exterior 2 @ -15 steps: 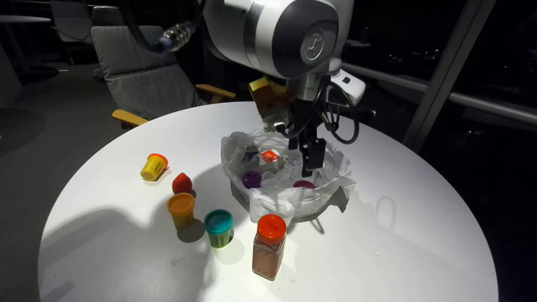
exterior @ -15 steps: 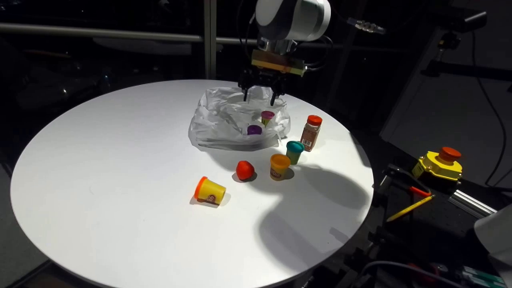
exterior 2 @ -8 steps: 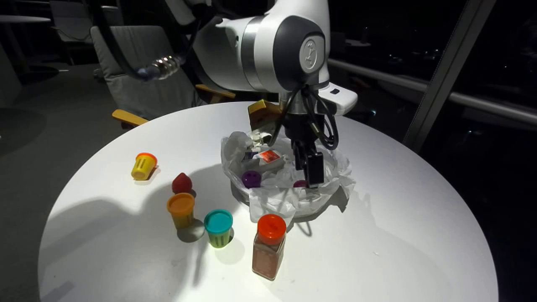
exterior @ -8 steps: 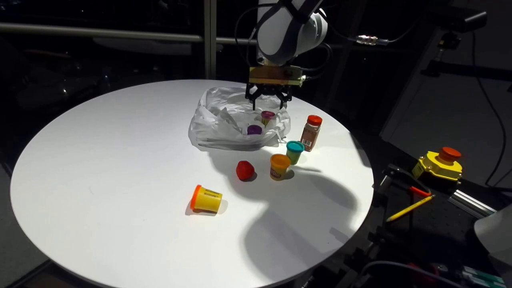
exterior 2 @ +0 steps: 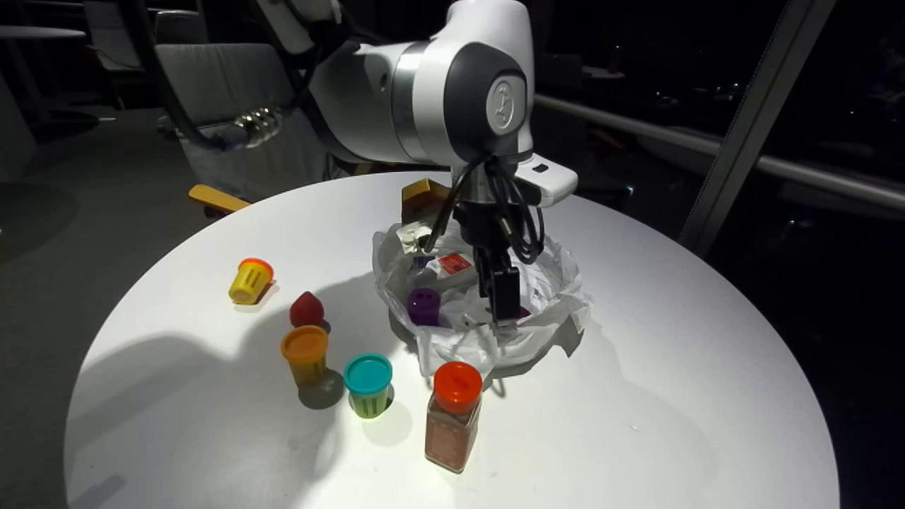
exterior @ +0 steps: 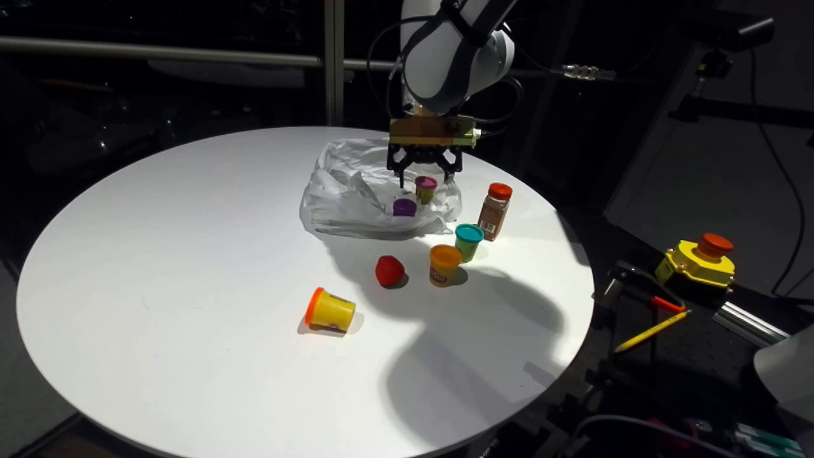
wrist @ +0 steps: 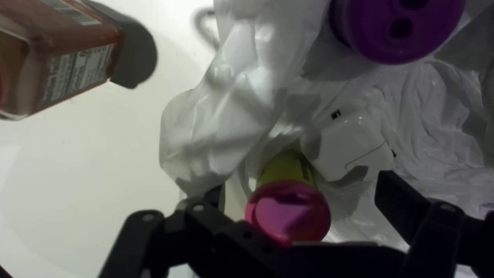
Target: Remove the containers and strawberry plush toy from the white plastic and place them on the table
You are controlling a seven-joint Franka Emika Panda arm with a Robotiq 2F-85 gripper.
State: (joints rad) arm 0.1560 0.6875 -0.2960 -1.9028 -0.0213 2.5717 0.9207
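Darkness lay behind the round white table (exterior: 178, 254), where, inside the white plastic bag (exterior: 332, 207), the pink-lidded Play-Doh tub (wrist: 287, 216) stood roughly upright between the spread fingers (wrist: 401, 204) of the gripper (exterior: 424, 181) (their depth beside it was unclear), seemingly lined up for a pinch.

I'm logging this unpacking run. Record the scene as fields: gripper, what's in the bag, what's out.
gripper: open, pink-lidded container showing between its jaws
in white plastic bag: pink-lidded container, purple-topped container, white item with red label, others unclear
upright on table: orange-lidded container, teal-lidded container, red-capped jar
lying on table: yellow container
strawberry plush toy: on table
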